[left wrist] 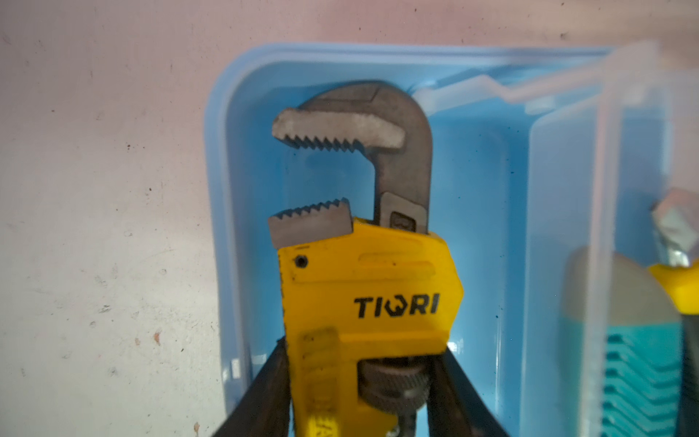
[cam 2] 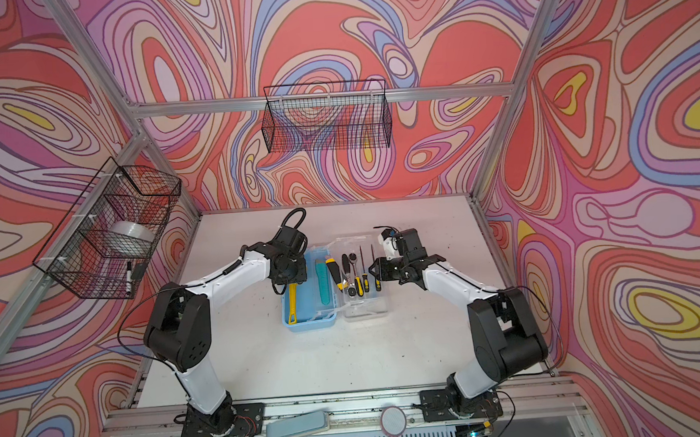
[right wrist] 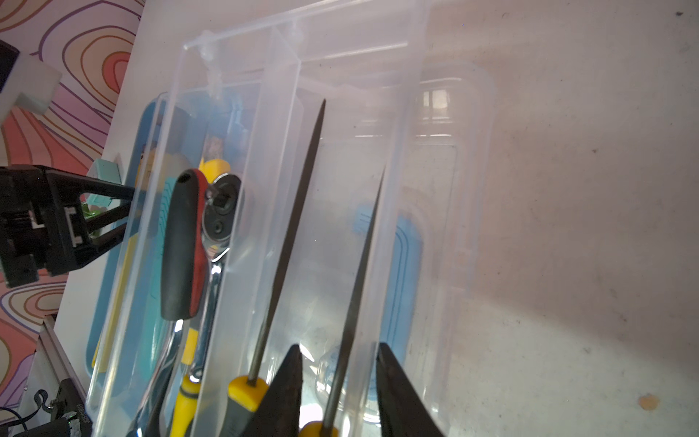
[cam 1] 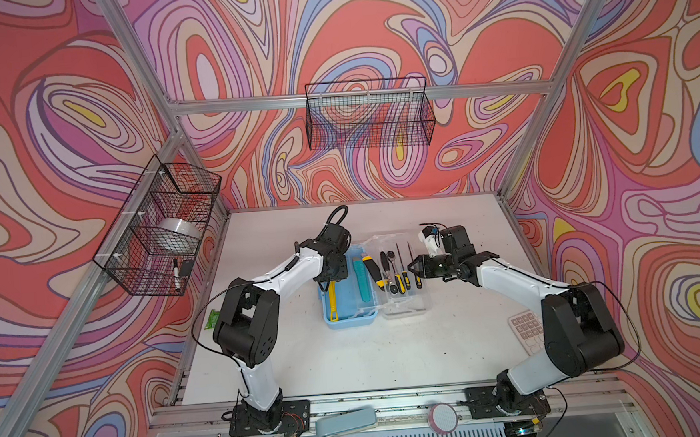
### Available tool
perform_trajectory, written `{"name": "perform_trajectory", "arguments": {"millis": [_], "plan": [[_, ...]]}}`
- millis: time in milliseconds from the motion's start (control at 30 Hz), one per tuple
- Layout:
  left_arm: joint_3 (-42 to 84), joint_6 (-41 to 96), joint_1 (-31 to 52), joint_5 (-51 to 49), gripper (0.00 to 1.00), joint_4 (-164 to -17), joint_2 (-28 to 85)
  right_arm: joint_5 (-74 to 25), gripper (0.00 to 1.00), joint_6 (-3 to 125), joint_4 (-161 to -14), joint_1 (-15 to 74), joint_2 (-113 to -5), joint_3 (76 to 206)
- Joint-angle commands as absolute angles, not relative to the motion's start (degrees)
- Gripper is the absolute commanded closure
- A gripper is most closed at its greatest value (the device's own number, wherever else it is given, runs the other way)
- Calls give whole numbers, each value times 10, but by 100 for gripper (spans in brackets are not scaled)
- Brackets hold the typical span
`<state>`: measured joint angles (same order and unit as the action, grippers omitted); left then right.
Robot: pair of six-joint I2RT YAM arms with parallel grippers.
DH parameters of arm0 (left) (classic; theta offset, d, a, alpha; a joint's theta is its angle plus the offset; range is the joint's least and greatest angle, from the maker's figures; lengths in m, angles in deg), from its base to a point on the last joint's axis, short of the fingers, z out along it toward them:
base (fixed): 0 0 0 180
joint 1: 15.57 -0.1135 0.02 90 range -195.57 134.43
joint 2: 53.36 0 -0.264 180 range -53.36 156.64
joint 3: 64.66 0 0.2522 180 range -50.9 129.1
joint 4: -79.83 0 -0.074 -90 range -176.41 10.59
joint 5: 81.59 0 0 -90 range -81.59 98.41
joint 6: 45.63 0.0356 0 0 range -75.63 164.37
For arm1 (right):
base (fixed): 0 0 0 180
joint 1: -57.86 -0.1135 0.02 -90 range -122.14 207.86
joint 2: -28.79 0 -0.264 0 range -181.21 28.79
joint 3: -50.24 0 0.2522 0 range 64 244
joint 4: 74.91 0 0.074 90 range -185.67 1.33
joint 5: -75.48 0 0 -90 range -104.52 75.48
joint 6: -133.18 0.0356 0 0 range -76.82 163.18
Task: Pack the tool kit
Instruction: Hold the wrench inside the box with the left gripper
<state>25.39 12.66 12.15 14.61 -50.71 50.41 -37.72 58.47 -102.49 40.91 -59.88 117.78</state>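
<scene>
The white desk (cam 1: 348, 353) carried everything, and mid-desk sat the tool kit (cam 1: 348, 315), its light blue box open, with the clear lid (cam 1: 403, 308) folded out flat to its side. Packing looked nearly done: a teal tool (cam 1: 361, 281) already lay in the box, while a row of yellow-and-black hand tools (cam 1: 393, 273) rested in the clear lid's compartments. Over the box's far end, the left end effector (left wrist: 359, 397) pinched a yellow wrench (left wrist: 363, 287), fingers (left wrist: 264, 393) clamped either side of its body near the adjusting nut, toothed head hanging above the blue floor. So that one seemed on its way in, not yet released. The right end effector (right wrist: 336, 393) sat low at the lid, a thin file (right wrist: 359, 272) running between its two fingers; whether it squeezed the handle I cannot tell. Left to do, by my read: wrench down, lid shut.
</scene>
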Motion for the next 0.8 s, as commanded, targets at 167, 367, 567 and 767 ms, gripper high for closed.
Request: {"name": "perform_trajectory", "arguments": {"millis": [167, 367, 567, 767], "plan": [[228, 148, 126, 145, 95, -567, 429, -341, 68, 572, -1067, 406, -624, 1180], [186, 156, 127, 139, 95, -611, 402, -344, 68, 576, -1062, 406, -629, 1183], [206, 186, 126, 122, 94, -584, 400, -341, 68, 576, -1064, 406, -631, 1184], [236, 196, 126, 101, 94, -544, 414, -340, 68, 578, -1063, 406, -632, 1183]]}}
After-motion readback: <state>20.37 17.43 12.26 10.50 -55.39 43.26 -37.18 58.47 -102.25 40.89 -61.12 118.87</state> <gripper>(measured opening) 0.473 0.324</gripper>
